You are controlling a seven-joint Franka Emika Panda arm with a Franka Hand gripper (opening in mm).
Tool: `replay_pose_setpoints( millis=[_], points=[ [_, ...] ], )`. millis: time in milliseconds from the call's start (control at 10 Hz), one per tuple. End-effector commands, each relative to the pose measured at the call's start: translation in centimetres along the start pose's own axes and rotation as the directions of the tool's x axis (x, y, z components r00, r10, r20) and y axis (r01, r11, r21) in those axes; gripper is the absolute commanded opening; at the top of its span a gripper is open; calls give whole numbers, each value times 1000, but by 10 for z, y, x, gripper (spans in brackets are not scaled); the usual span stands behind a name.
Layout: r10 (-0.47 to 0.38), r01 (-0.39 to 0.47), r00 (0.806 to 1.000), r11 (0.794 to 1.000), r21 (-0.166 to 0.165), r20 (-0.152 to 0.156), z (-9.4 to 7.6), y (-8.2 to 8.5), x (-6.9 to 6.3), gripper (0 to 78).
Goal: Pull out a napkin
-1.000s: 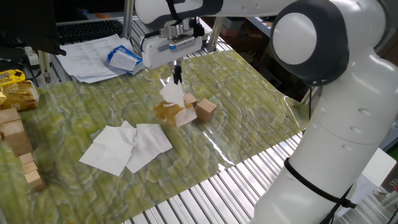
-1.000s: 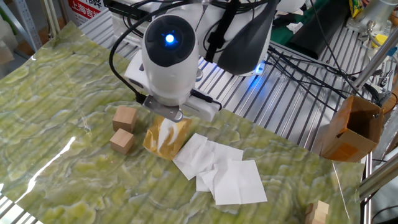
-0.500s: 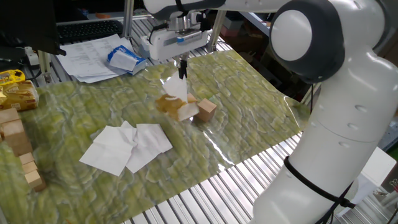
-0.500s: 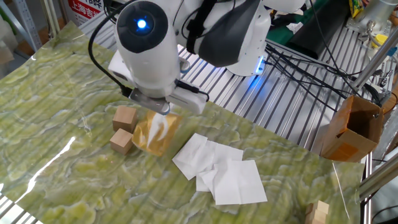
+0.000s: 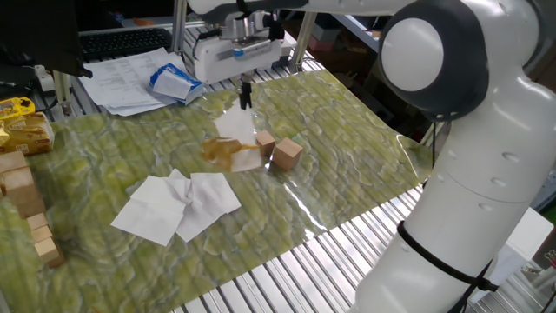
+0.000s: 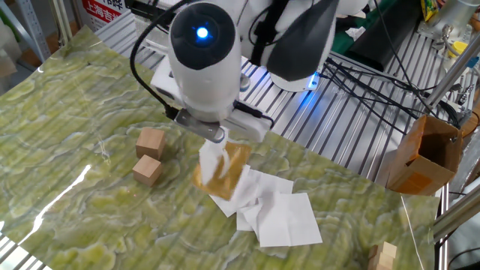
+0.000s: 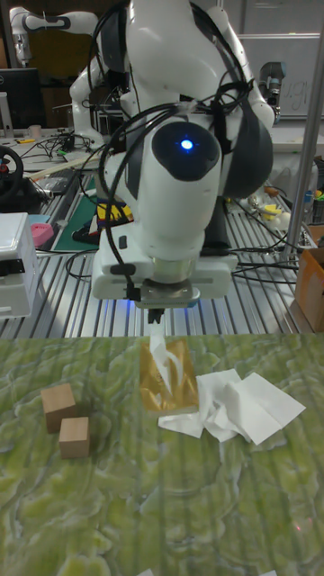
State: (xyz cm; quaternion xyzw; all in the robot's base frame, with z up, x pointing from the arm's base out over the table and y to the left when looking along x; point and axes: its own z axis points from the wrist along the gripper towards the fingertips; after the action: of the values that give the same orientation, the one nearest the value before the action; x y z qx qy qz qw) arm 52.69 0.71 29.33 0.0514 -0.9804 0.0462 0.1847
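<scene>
My gripper (image 5: 246, 96) is above the green mat, shut on the top of a white napkin (image 5: 234, 127). The napkin stretches down into the golden-yellow tissue pack (image 5: 227, 152), which sits tilted beneath it. In the other fixed view the arm's hand hides the fingers; the napkin (image 6: 211, 158) and the pack (image 6: 226, 169) show just below it. The tall fixed view shows the gripper (image 7: 155, 317) straight above the napkin (image 7: 160, 353) and the pack (image 7: 169, 379).
Several loose napkins (image 5: 176, 203) lie in front of the pack, overlapping. Two wooden blocks (image 5: 287, 154) (image 5: 266, 143) sit beside it. Printed papers and a blue pack (image 5: 170, 81) lie at the back; stacked wooden blocks (image 5: 22, 189) stand at the left edge. A cardboard box (image 6: 425, 154) stands off the mat.
The gripper has risen a little with the napkin. The pack has come along with it.
</scene>
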Motion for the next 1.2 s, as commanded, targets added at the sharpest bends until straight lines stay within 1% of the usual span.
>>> replay_pose_setpoints(
  millis=[100,200,400,600,700,800,900,1000,1100,1200],
  points=[
    [-2,2,1000,1000,-9,1,-6,1,4,12],
    [-47,50,999,983,179,-21,-7,-1,3,12],
    [-52,54,998,989,140,-20,-7,-2,3,12],
    [-26,26,1000,998,57,0,-8,-5,5,12],
    [-10,11,1000,1000,-17,11,-10,-10,6,12],
    [-11,12,1000,999,-49,13,-13,-15,5,12],
    [-23,24,1000,999,-48,18,-13,-20,3,12],
    [-32,35,999,993,-114,28,-14,-28,1,12],
    [-4,16,999,959,-281,46,-12,-34,-1,12],
    [33,-12,998,918,-396,47,-12,-34,-2,12]
  ],
)
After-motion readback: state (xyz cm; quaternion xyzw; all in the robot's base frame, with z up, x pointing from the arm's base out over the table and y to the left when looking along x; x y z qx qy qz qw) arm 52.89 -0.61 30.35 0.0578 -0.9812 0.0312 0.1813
